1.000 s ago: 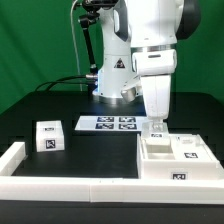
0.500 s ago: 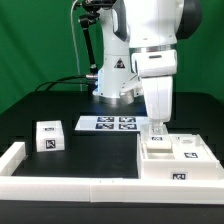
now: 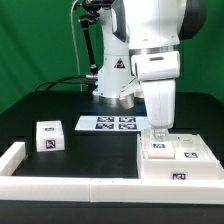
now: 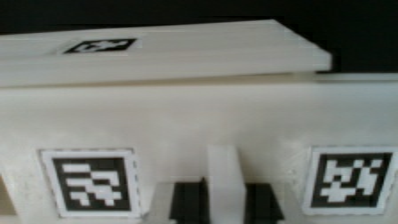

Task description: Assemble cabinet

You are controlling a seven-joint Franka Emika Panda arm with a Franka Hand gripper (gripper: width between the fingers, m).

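Note:
The cabinet (image 3: 178, 160) is a large white box-shaped body with tagged blocks and panels in it, at the exterior view's right. My gripper (image 3: 159, 134) reaches straight down onto its far-left part. In the wrist view the gripper (image 4: 228, 192) has its two dark fingers (image 4: 189, 200) close on either side of a thin white upright panel edge (image 4: 226, 170), between two tags. The cabinet's white wall (image 4: 178, 110) fills that view. A loose white tagged block (image 3: 46, 136) stands on the black table at the exterior view's left.
The marker board (image 3: 108, 124) lies flat behind the middle, near the robot base (image 3: 112, 85). A long low white border rail (image 3: 60, 186) runs along the front and turns back at the left.
The gripper has shifted slightly toward the front over the cabinet. The tagged piece under it has slid toward the front. The loose block has not moved.

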